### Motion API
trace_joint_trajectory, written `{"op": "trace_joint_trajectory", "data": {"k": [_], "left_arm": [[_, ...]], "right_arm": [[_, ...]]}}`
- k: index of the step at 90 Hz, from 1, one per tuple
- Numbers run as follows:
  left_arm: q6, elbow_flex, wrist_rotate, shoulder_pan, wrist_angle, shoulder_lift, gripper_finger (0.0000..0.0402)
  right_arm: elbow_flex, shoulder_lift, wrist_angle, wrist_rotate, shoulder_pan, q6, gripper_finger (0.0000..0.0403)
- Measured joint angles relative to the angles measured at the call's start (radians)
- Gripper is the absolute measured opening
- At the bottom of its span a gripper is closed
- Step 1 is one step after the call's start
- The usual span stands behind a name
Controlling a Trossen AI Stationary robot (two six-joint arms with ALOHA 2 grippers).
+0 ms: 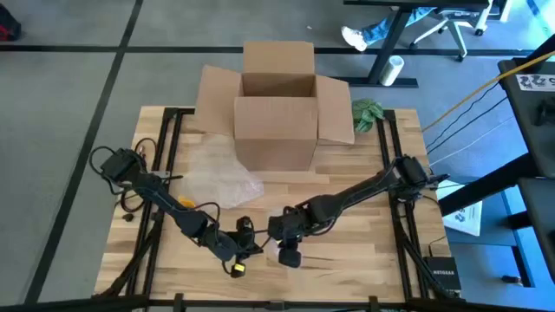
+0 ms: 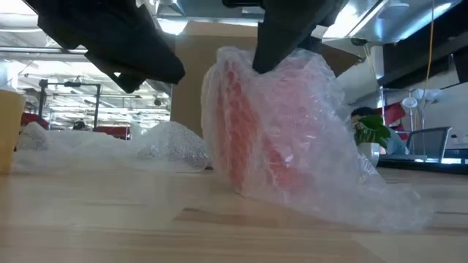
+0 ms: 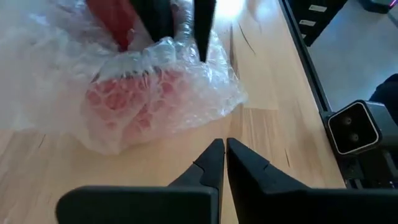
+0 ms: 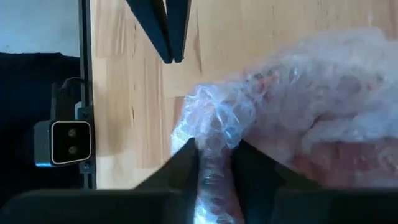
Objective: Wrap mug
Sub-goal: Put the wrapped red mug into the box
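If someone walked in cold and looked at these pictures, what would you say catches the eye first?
Probably the red mug swathed in clear bubble wrap, sitting on the near half of the wooden table. The right hand pinches a bunched end of the wrap, while the left hand waits shut beside it. Behind stands an open brown cardboard box.

red mug [image 2: 270, 139] | swathed in bubble wrap [image 2: 329, 157] | resting on table's near half

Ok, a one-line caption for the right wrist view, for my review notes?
Right gripper pinches a bunched end of bubble wrap around the red mug; shut left gripper waits beyond.
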Motion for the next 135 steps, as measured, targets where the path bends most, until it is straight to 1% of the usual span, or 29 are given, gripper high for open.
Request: {"op": "trace_joint_trajectory", "data": {"k": [4, 12, 31, 43, 52, 58, 73, 81, 98, 106, 109, 113, 120, 127, 135], "left_arm": [[0.000, 0.000, 0.000, 0.000, 0.000, 0.000, 0.0000], [0.000, 0.000, 0.000, 0.000, -0.001, 0.000, 0.0000], [-0.001, 0.000, 0.000, 0.000, -0.001, 0.000, 0.0000], [-0.001, 0.000, 0.000, 0.000, 0.000, 0.000, 0.0000], [0.007, 0.000, -0.003, 0.000, 0.002, 0.000, 0.0000], [0.018, 0.000, -0.012, 0.000, 0.006, 0.000, 0.0000], [0.081, 0.000, -0.017, 0.010, 0.054, 0.000, 0.0000], [0.087, 0.000, -0.018, 0.029, 0.050, 0.000, 0.0000], [0.137, 0.000, -0.016, 0.084, 0.047, 0.000, 0.0000], [0.167, 0.000, 0.007, 0.114, 0.050, 0.000, 0.0000], [0.176, 0.000, 0.014, 0.125, 0.049, 0.000, 0.0000], [0.189, 0.000, 0.023, 0.140, 0.047, 0.000, 0.0000], [0.218, 0.000, 0.042, 0.165, 0.054, 0.000, 0.0000], [0.243, -0.001, 0.064, 0.191, 0.068, 0.000, 0.0000], [0.267, -0.020, 0.095, 0.224, 0.119, 0.000, 0.0000]], "right_arm": [[0.000, 0.000, -0.003, 0.003, 0.000, -0.014, 0.0015], [0.004, -0.002, -0.022, 0.023, 0.000, -0.015, 0.0015], [0.110, 0.005, -0.217, 0.098, 0.000, -0.045, 0.0005], [0.215, 0.011, -0.366, 0.129, -0.001, -0.069, 0.0001], [0.293, 0.011, -0.470, 0.182, -0.002, -0.083, 0.0000], [0.340, 0.011, -0.539, 0.199, -0.001, -0.084, 0.0000], [0.455, 0.009, -0.636, 0.247, -0.002, -0.092, 0.0000], [0.531, 0.007, -0.703, 0.284, -0.002, -0.094, 0.0000], [0.740, 0.004, -0.815, 0.325, -0.022, -0.098, 0.0000], [0.841, 0.003, -0.852, 0.331, -0.042, -0.111, 0.0000], [0.844, -0.009, -0.846, 0.339, -0.052, -0.115, 0.0000], [0.816, -0.046, -0.820, 0.341, -0.068, -0.120, 0.0000], [0.811, -0.083, -0.823, 0.334, -0.099, -0.120, 0.0000], [0.811, -0.122, -0.822, 0.351, -0.124, -0.125, 0.0000], [0.821, -0.161, -0.792, 0.360, -0.151, -0.151, 0.0000]]}}
